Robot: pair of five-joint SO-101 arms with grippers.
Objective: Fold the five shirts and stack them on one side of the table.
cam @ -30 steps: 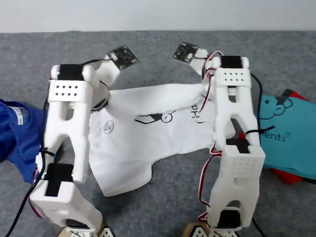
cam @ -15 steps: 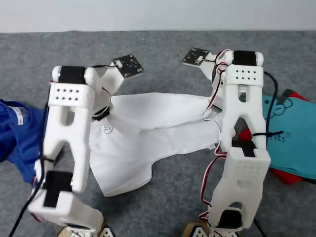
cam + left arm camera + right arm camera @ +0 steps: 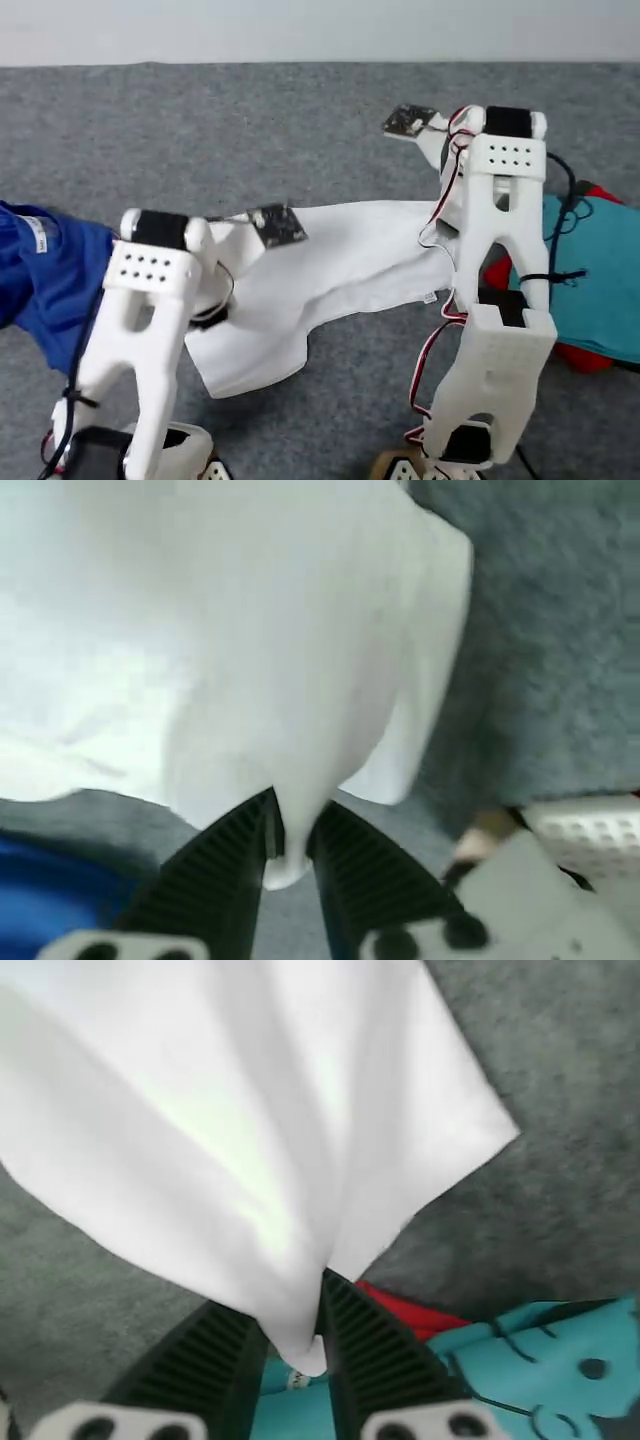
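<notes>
A white shirt (image 3: pixel 330 270) lies across the middle of the grey table, its far part lifted and folded toward the near side. My left gripper (image 3: pixel 288 830) is shut on a fold of the white shirt (image 3: pixel 250 650). The left arm (image 3: pixel 150 300) stands over the shirt's left part. My right gripper (image 3: pixel 297 1325) is shut on another edge of the white shirt (image 3: pixel 230 1130). The right arm (image 3: pixel 495 210) stands at the shirt's right end. A blue shirt (image 3: pixel 45 275) lies bunched at the left edge.
A teal shirt (image 3: pixel 595 270) lies on a red shirt (image 3: pixel 575 355) at the table's right edge, close to the right arm. In the right wrist view the teal shirt (image 3: pixel 520 1370) and red shirt (image 3: pixel 410 1320) lie just past the gripper. Grey table (image 3: pixel 300 130) lies bare beyond the shirt.
Both arms have pulled the white shirt's far edge up and toward the near side, folding it over and hiding its print. The left arm came nearer; the right arm shifted right.
</notes>
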